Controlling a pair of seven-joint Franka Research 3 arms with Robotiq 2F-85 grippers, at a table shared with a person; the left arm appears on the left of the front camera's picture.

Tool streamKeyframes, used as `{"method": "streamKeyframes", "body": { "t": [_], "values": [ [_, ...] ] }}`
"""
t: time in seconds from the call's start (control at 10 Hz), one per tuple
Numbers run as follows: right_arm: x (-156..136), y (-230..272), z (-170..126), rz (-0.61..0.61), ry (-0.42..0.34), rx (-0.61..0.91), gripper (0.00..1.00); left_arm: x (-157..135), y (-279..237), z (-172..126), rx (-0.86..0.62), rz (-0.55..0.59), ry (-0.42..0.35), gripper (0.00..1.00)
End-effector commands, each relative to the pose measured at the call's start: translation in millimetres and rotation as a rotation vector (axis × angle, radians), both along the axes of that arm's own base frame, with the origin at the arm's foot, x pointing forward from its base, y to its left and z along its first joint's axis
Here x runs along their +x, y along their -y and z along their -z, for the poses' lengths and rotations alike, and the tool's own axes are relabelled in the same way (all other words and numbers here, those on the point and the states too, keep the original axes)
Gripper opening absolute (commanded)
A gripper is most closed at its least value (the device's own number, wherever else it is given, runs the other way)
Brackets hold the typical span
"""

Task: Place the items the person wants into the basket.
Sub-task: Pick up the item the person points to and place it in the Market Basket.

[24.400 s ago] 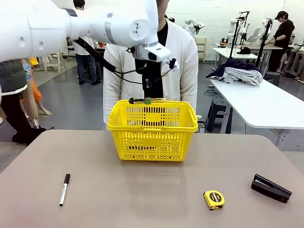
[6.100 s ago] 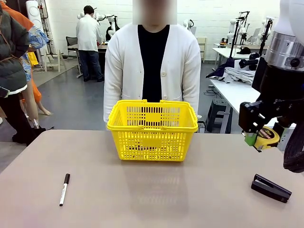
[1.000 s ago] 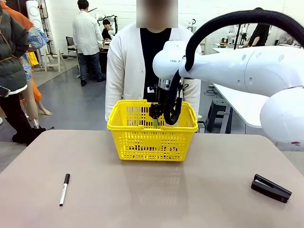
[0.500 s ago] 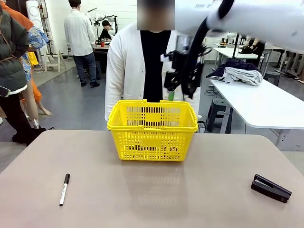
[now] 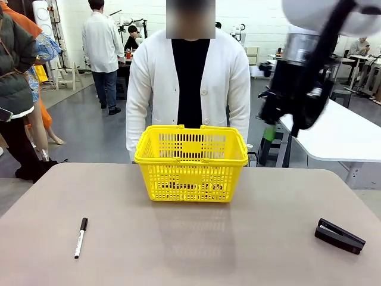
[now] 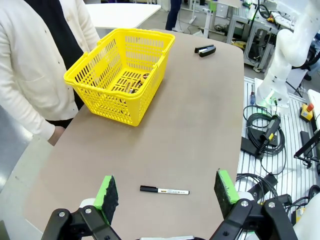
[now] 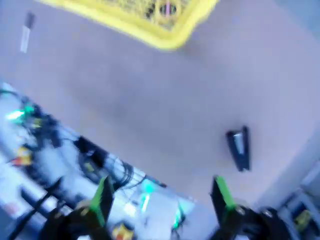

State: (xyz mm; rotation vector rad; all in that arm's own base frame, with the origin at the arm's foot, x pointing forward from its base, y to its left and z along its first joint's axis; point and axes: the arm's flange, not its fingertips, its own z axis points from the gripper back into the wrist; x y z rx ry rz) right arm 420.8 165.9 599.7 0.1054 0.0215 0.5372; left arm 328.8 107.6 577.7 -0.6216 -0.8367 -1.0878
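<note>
The yellow basket [image 5: 190, 164] stands mid-table in front of the person [image 5: 189, 77] in a white cardigan. In the left wrist view the basket [image 6: 122, 75] holds a small yellow-and-black tape measure [image 6: 145, 76] and a darker item [image 6: 132, 90] on its floor. The blurred right wrist view also shows the basket [image 7: 150, 22] with the tape measure [image 7: 167, 8] in it. My right gripper [image 5: 284, 130] hangs high, right of the basket, open and empty, as its own view [image 7: 162, 195] confirms. My left gripper [image 6: 166, 190] is open with nothing between its fingers, above the near left table edge.
A white marker with a black cap [image 5: 80, 237] lies at the near left, below my left gripper [image 6: 164, 190]. A black stapler [image 5: 339, 236] lies at the near right [image 7: 239, 148]. Other people and tables stand farther back.
My right gripper has risen out of the basket and swung to the right, empty. The basket, marker and stapler have not moved.
</note>
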Motion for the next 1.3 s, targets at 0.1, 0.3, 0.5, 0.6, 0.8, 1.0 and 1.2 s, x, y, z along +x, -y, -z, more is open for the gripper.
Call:
{"method": "streamKeyframes", "body": {
  "t": [0.1,0.3,0.5,0.6,0.8,1.0,1.2],
  "values": [
    [-10.3,58.3,30.2,-0.07,0.075,0.059,1.0,-0.6,-1.1,0.6,-0.011,0.013,0.019,1.0],
    [15.4,73.3,43.9,-0.075,0.051,0.021,1.0,-0.6,-1.1,0.6,-0.011,0.013,0.019,1.0],
    [31.6,82.5,50.7,-0.13,0.067,-0.021,1.0,-0.6,-1.1,0.6,-0.011,0.013,0.019,1.0],
    [39.1,88.8,51.8,-0.14,0.057,-0.03,1.0,-0.6,-1.1,0.6,-0.011,0.013,0.019,1.0],
    [45.8,101.7,47.9,-0.145,0.034,-0.039,1.0,-0.6,-1.1,0.6,-0.011,0.013,0.019,1.0],
    [38.4,88.3,58.7,-0.115,0.049,-0.027,1.0,-0.6,-1.1,0.6,-0.011,0.013,0.019,1.0],
    [38.4,88.3,58.7,-0.115,0.049,-0.027,1.0,-0.6,-1.1,0.6,-0.011,0.013,0.019,1.0]
  ]
}}
